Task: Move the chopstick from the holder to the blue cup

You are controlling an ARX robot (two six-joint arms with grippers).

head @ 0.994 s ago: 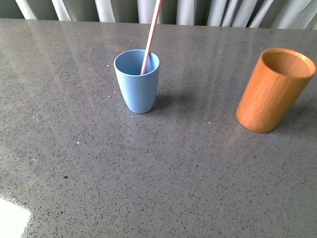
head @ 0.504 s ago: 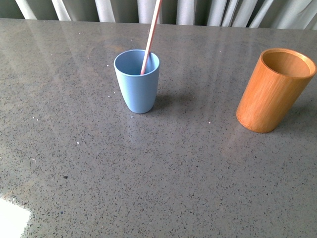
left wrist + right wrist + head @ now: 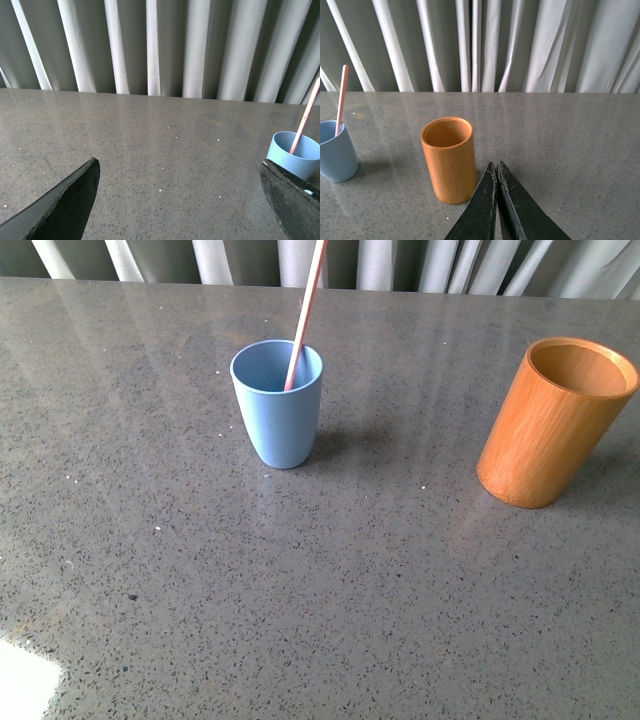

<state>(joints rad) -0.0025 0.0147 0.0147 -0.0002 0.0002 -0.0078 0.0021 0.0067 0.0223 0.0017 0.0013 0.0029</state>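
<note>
The pinkish-red chopstick (image 3: 306, 310) leans inside the light blue cup (image 3: 278, 405), its top running out of the front view. The orange-brown holder (image 3: 548, 425) stands to the right with nothing showing inside it. Neither arm appears in the front view. In the left wrist view my left gripper (image 3: 177, 167) is open, with only table between its fingers; the blue cup (image 3: 295, 156) and chopstick (image 3: 304, 120) sit beside one finger. In the right wrist view my right gripper (image 3: 496, 164) is shut and holds nothing, close beside the holder (image 3: 449, 159); the blue cup (image 3: 336, 152) and chopstick (image 3: 341, 98) lie further off.
A grey speckled stone table (image 3: 320, 580) carries both containers. Pale pleated curtains (image 3: 160, 45) hang along its far edge. A bright white patch (image 3: 25, 680) shows at the near left corner.
</note>
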